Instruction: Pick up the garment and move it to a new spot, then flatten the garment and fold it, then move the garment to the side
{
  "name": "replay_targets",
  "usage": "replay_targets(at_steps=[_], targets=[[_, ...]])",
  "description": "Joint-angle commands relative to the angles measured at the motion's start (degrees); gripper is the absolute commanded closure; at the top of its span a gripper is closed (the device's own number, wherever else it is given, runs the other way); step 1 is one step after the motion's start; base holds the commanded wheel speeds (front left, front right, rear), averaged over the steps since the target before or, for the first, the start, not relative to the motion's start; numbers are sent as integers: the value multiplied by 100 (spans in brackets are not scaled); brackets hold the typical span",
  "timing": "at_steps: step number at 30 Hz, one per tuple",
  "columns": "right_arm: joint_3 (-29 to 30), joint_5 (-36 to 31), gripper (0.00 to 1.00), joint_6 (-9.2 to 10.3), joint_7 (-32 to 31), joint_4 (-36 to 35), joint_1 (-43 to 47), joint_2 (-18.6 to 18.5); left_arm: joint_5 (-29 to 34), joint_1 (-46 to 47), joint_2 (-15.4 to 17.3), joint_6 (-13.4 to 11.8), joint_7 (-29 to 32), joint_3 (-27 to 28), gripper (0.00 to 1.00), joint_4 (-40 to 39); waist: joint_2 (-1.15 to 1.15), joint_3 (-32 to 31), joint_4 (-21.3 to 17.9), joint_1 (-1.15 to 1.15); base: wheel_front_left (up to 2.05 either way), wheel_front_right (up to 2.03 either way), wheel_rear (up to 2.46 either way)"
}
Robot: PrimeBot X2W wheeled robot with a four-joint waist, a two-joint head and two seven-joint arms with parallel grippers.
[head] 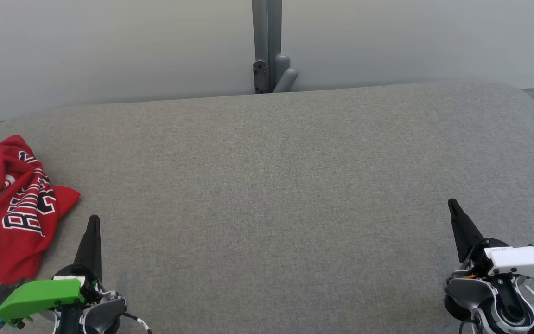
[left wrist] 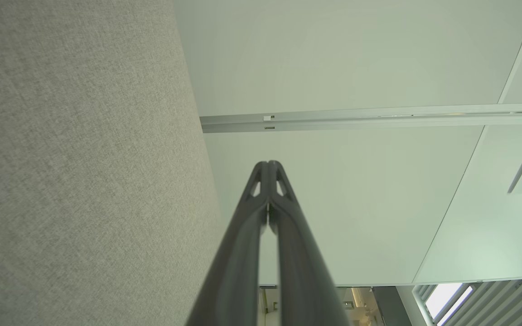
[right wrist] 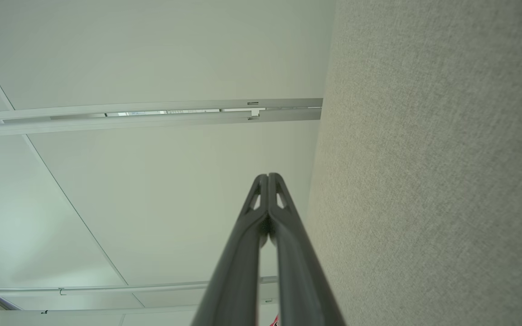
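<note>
A crumpled red and white garment (head: 14, 213) with white lettering lies at the left edge of the grey fabric table (head: 271, 185). Just to its right, near the front edge, my left gripper (head: 93, 220) rests shut with nothing in it, its tip apart from the cloth. At the front right my right gripper (head: 452, 204) is shut and empty too. In the left wrist view the left gripper (left wrist: 268, 164) shows its fingertips pressed together against the wall beyond the table (left wrist: 70, 163). The right wrist view shows the right gripper (right wrist: 268, 176) the same way beside the table (right wrist: 437, 181).
A pale wall stands behind the table, with a grey post and bracket (head: 269, 51) at the middle of the far edge. The table's corners are rounded. A wide stretch of bare grey fabric lies between the two grippers.
</note>
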State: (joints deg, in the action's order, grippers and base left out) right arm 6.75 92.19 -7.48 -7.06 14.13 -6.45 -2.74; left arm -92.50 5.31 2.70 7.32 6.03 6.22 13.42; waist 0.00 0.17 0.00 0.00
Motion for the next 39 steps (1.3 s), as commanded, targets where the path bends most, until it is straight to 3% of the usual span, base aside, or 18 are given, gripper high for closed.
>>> replay_targets(at_steps=[1, 39], targets=[[11, 38, 100, -2, -14, -25, 40, -26, -2, 65, 34, 37, 18, 21, 100, -8, 0, 0, 0, 0, 0, 0, 0], [11, 38, 100, -2, -14, -26, 40, -26, -2, 65, 34, 37, 18, 20, 100, -8, 0, 0, 0, 0, 0, 0, 0]])
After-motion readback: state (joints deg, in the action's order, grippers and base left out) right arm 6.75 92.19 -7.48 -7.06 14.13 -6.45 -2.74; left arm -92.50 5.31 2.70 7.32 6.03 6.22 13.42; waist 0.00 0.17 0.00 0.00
